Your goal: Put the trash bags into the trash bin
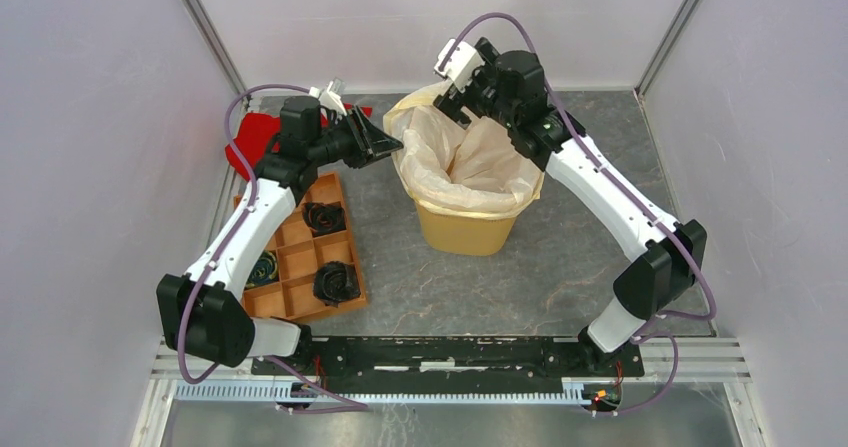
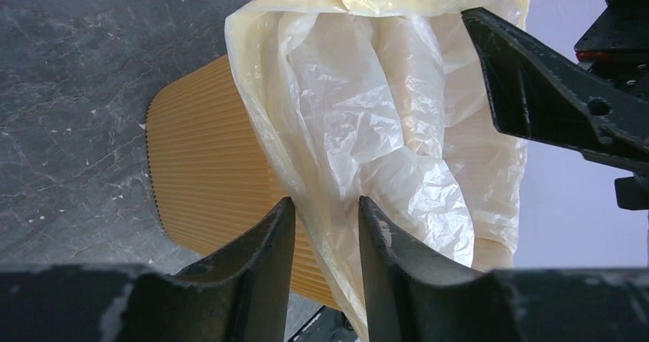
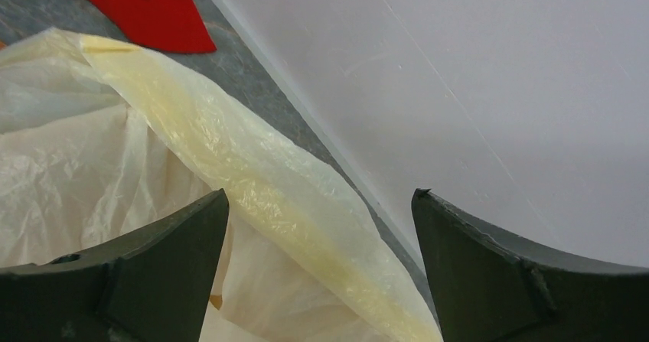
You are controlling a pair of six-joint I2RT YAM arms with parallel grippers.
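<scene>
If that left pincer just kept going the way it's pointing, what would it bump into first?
Most likely the bag, draped over the bin's side: its film fills the gap ahead of the left pincer. The distance is unclear.

Dark gry slate tbl (image 1: pixel 560 267), pale walls (image 1: pixel 90 117).

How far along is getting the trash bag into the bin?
Mostly done: the trash bag already lines the trash bin, its edge folded over the front rim. In hand: the open right gripper straddles the back edge, the left gripper at the left side. Left: seating that raised back edge.
</scene>
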